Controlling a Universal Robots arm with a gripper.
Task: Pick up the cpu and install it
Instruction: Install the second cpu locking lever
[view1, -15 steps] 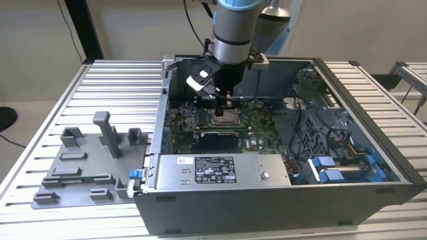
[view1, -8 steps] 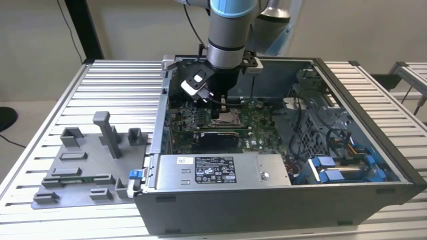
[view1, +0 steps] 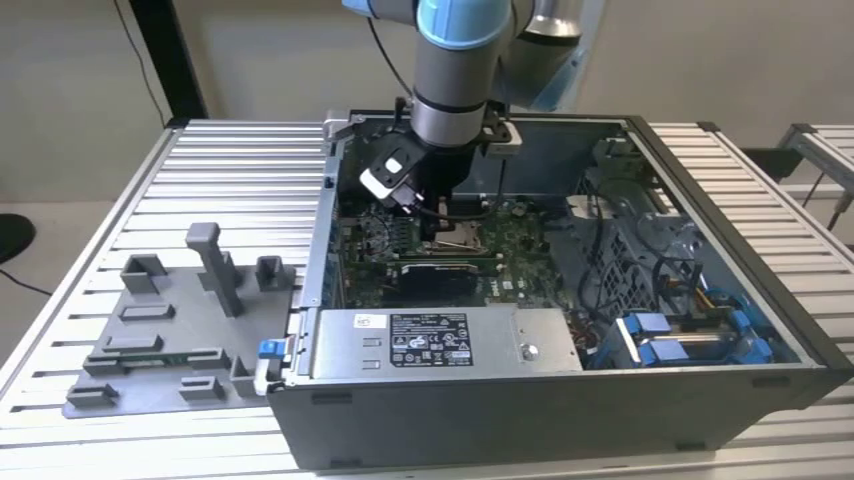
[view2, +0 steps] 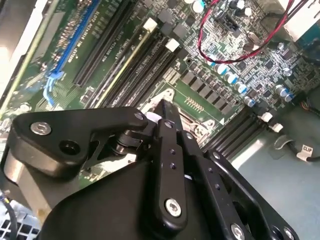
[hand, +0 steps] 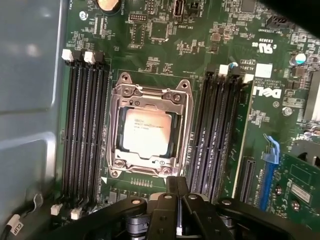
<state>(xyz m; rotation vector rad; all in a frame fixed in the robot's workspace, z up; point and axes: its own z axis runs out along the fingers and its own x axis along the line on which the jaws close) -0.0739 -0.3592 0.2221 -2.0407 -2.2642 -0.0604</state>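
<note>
The end effector (hand: 176, 192) fills the near foreground in both wrist views, its black linkages folded and its fingers (view2: 167, 131) drawn together with nothing between them. Beyond it, the exterior view shows the open case (view1: 561, 400) lying on the slatted worktop (view1: 240, 170), with the arm (view1: 454, 90) reaching down into it over the green board (view1: 514, 240). A grey tray (view1: 174, 330) sits on the worktop towards the exterior view's left, just beside the case. In the first wrist view the board (hand: 165, 30) carries black memory slots (hand: 82, 130) either side of the metal-framed socket (hand: 150, 131). The cpu (hand: 146, 131) lies flat inside that socket, pale top upward, clear of the fingertips, which hang just beside the socket's edge.
</note>
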